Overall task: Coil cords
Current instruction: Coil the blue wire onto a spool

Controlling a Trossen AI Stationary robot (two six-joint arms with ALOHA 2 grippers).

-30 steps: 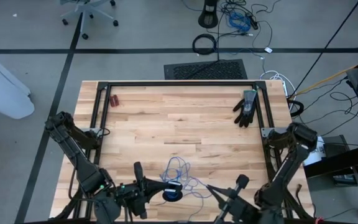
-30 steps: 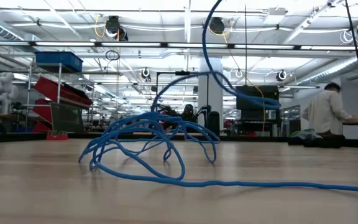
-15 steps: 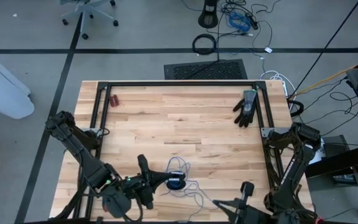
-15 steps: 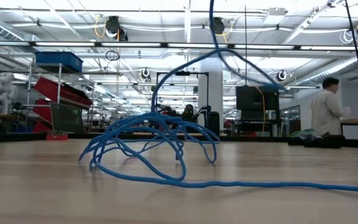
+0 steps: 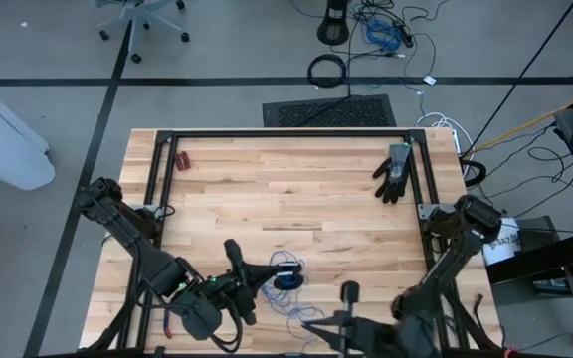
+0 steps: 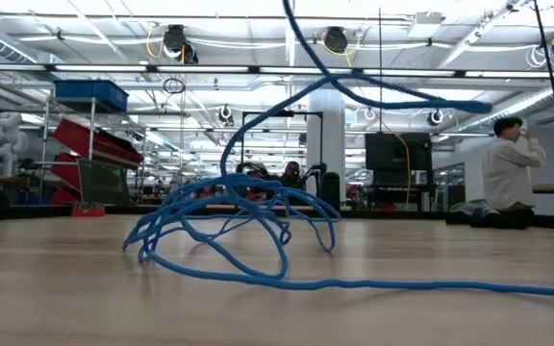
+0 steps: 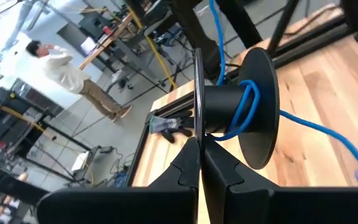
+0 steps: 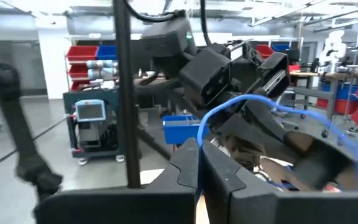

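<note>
The thin blue cord [image 6: 229, 226] lies in a loose tangle on the wooden table near its front edge. One strand [image 6: 296, 38] rises out of the low view, and another [image 6: 450, 285] trails along the table. A few turns are wound on the hub of a black spool [image 7: 253, 112], on which my left gripper [image 5: 270, 278] is shut, above the tangle. My right gripper [image 5: 306, 320], near the front edge, is shut on the cord [image 8: 253, 99]. My left gripper pinches the rim of the spool's nearer flange [image 7: 197, 124] between its two fingers. The fingers come nearly level from the table's left. The spool is lifted clear, its axle about level, with cord [image 7: 316, 124] running off the hub. My right gripper pinches one strand of the cord [image 8: 199, 134] between its two fingers, which lie about level and point toward the table's left. From the fingers the strand arcs up and away [image 8: 229, 109] in the air toward the spool.
A black glove [image 5: 394, 171] lies at the far right and small red pliers [image 5: 181, 159] at the far left. A black frame [image 5: 286, 134] borders the table's far end and sides. A person [image 6: 508, 173] stands in the room behind.
My left gripper has carried the spool toward the table's far edge and a little right. My right gripper has swung toward the table's left along the near edge and turned, still shut on the cord. The raised strand has swung left; the tangle on the table has stayed put.
</note>
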